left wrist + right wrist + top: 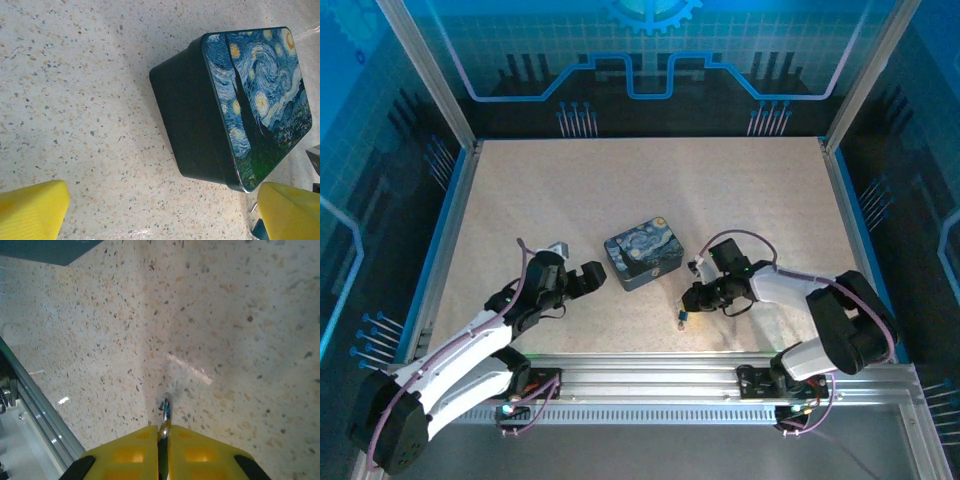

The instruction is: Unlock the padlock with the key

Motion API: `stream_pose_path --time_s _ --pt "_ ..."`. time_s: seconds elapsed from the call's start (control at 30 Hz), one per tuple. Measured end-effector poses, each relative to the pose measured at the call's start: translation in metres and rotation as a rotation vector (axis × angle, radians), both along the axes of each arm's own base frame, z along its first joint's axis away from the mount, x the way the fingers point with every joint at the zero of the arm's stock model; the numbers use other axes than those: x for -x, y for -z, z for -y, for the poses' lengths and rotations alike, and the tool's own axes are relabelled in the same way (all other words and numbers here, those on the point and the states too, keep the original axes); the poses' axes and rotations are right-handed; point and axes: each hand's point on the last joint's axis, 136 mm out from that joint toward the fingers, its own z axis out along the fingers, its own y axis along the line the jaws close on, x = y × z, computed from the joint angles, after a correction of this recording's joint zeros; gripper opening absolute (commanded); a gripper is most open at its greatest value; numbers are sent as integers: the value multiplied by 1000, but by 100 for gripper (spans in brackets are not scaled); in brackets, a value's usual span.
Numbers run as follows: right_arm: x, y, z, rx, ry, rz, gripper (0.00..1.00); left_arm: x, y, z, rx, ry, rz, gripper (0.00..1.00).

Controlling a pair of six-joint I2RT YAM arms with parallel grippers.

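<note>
Nearest you, the aluminium rail runs along the table's near edge with both arm bases on it.

Your right end effector is clenched. Its yellow fingertips are pressed together on a thin silvery piece with a blue fleck, which I read as the key. The key sticks out past the tips toward the speckled surface, but I cannot tell whether it touches. From the top camera, this end effector sits low, right of centre and just beyond the rail, with the key at its tip.

Your left end effector is released, with its yellow fingers spread wide and nothing between them. It points at the dark near-left wall of the tin and sits near it without touching.

The Starry Night tin box sits lid up between the two end effectors and a little farther out, apart from both. In the left wrist view the tin shows its painted lid and one dark side.

A small pale bit sits on the tin's near side, too tiny to identify.
</note>
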Motion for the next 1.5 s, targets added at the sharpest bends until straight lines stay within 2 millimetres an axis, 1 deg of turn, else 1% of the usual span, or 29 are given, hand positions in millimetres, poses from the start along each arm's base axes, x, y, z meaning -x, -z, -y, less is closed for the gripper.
stream_pose_path --time_s 0.1,0.27,0.37,0.47,0.53,0.63,0.77,0.87,0.9,0.97,1.03,1.13,1.2,1.33,1.43,1.5 --pt "-2 2 1 8 11 -1 23 0 0 0 0 -1 0 99" --pt "-6 3 3 26 26 11 27 -1 0 -2 1 -10 0 99" --pt "-9 0 4 35 33 31 30 -2 0 -4 1 -16 0 99" --pt "-14 -12 6 39 44 76 34 -2 -1 -6 0 -24 0 99" --pt "-19 -23 8 39 55 120 37 -2 -2 -9 -1 -29 2 99" --pt "-28 -41 14 47 76 197 44 -2 -6 -13 -12 -32 9 99" --pt "-46 -65 40 75 158 307 52 -6 -26 -19 -20 -43 55 99" --pt "-60 -83 66 96 241 391 59 -11 -42 -27 -36 -61 101 99" --pt "-65 -90 76 105 274 419 62 -13 -46 -29 -41 -68 113 99" --pt "-72 -99 92 124 318 469 65 -16 -54 -35 -63 -81 141 99" --pt "-77 -107 106 142 355 512 70 -18 -58 -41 -93 -92 167 99" --pt "-85 -118 128 175 405 578 85 -22 -62 -51 -158 -107 206 99" --pt "-92 -125 145 208 448 625 99 -27 -67 -57 -207 -117 246 99" --pt "-102 -131 172 251 522 709 100 -38 -78 -72 -304 -148 324 99" --pt "-107 -121 187 299 559 746 100 -49 -81 -81 -384 -161 382 99" --pt "-110 -112 193 336 565 772 100 -56 -73 -90 -453 -165 401 99"
